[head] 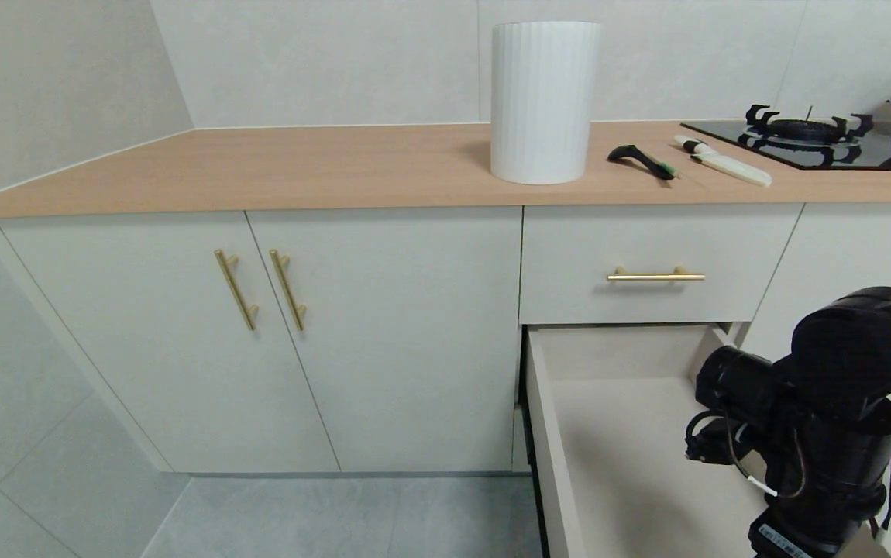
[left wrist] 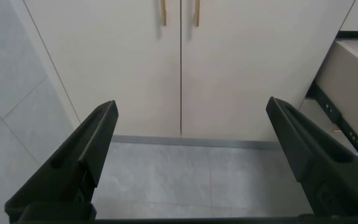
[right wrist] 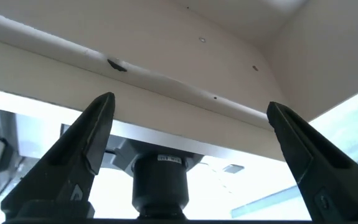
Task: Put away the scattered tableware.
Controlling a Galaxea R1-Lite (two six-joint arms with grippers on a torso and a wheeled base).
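Tableware on wooden countertop: black curved-handle peeler with green tip, lying flat. Just beside it lies a white knife, slim and smooth. Both sit between tall white ribbed cylinder and black glass gas hob.

Pale matte drawer pulled open below closed drawer with brass bar handle.

Right arm over open drawer. Right gripper: black tapered fingers spread wide, empty.

Left gripper: fingers spread wide, empty, facing cabinet doors above grey floor tile.

Matt wood-grain countertop bears a glossy hob.
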